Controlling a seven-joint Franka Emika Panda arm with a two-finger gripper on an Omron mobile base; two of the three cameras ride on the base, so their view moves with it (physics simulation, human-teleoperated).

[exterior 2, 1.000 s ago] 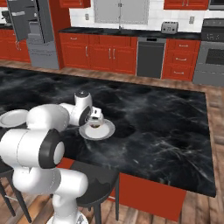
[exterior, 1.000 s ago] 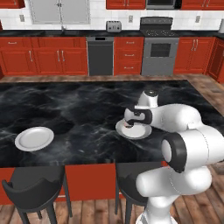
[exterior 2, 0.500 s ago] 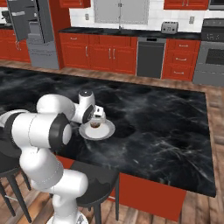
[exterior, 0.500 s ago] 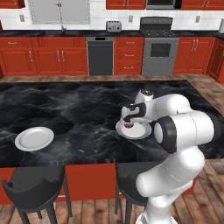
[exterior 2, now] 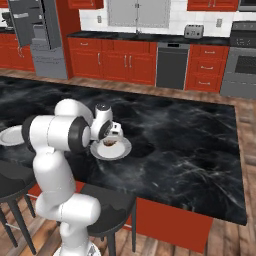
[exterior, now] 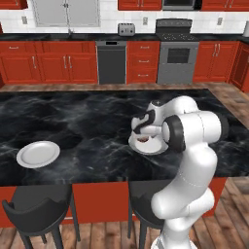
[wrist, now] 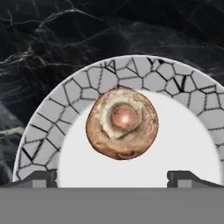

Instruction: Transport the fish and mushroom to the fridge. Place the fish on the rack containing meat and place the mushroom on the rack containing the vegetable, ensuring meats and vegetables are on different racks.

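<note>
A brown-tan mushroom (wrist: 121,124) lies stem up on a white plate with a grey mosaic rim (wrist: 87,87), on the black marble island. My gripper (wrist: 113,179) hangs straight above it, open, with one fingertip on each side of the mushroom and nothing held. From the base cameras the gripper (exterior: 142,131) (exterior 2: 111,136) sits low over the plate (exterior: 146,151) (exterior 2: 122,152), with the mushroom (exterior 2: 108,143) just under it. The grey fridge (exterior 2: 35,35) stands open at the far left; its racks are too small to make out. The fish is out of view.
A second, plain white plate (exterior: 38,153) (exterior 2: 7,135) rests near the island's front edge, to the arm's left. Dark stools (exterior: 36,214) stand below that edge. Red cabinets, a dishwasher (exterior: 112,62) and a stove (exterior: 177,58) line the back wall.
The arm has folded, its elbow swinging up, and the hand has come down closer over the plate. The jaws stay open; the mushroom has not moved.
</note>
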